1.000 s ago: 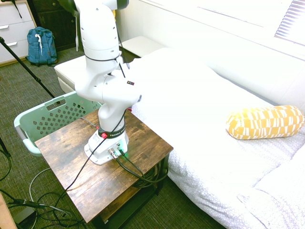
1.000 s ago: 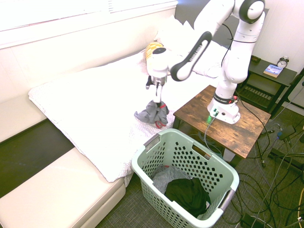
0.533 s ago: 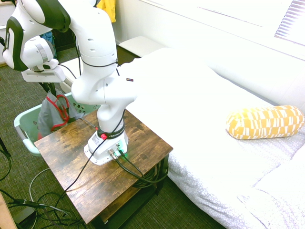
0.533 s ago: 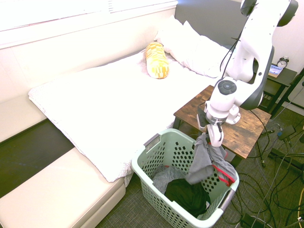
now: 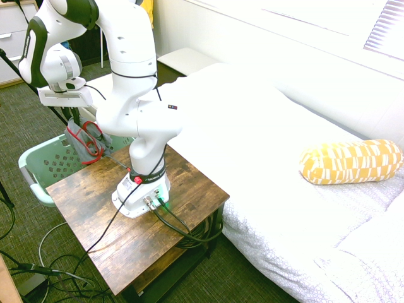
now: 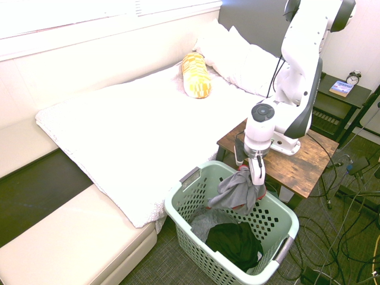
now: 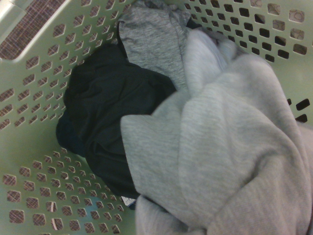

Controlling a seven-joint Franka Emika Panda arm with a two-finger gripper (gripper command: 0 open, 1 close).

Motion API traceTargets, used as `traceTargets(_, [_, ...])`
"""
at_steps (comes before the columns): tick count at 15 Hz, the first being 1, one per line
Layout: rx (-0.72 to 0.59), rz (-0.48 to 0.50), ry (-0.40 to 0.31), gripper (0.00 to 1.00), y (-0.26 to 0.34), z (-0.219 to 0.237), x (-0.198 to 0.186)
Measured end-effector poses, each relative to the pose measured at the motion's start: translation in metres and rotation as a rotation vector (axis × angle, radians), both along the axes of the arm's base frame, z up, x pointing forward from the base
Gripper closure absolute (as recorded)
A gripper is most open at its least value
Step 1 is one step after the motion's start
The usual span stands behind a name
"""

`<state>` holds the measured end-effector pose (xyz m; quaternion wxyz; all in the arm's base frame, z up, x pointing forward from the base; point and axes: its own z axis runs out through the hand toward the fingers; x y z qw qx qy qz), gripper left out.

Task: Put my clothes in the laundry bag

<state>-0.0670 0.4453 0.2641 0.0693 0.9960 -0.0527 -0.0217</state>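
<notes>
I've got the gripper [image 6: 254,178] hanging over the laundry bag [image 6: 190,178], fingers closed on the clothes [image 6: 234,193]; the grey garment with red trim dangles from them above the bag's open top, on the side nearest the desk [image 6: 297,166]; I can't tell whether its lower folds touch the rim.

First exterior view: gripper [image 5: 79,120] sits under the wrist block, clothes [image 5: 87,139] bunched below it, red trim looping across the grey; the fabric hangs in front of the laundry bag [image 5: 38,170], just beside the desk [image 5: 95,214] corner.

Wrist view: clothes [image 7: 234,161] fill the near side as a blurred grey mass; behind it the laundry bag [image 7: 29,161] floor and perforated walls show; a black garment [image 7: 107,112] lies on the bottom, a mottled grey garment [image 7: 151,39] next to it, touching.

Second exterior view shows the same black garment [image 6: 237,243] in the bag with the mottled grey garment [image 6: 205,222] beside it.

Bed [image 6: 130,130] runs along the wall, white cover; yellow pillow [image 6: 196,74] lies on it well apart from the bag; same yellow pillow [image 5: 350,161] on the bed [image 5: 265,145] in the first exterior view.
</notes>
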Motion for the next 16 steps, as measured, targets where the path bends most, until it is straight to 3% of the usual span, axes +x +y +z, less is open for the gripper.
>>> traceTargets(6, [0.015,-0.032,-0.02,0.0,0.003,0.007,0.018])
traceTargets(12, [0.049,-0.192,-0.097,0.0,-0.025,0.061,0.174])
traceTargets(16, [0.053,-0.349,-0.152,0.0,-0.13,0.099,0.291])
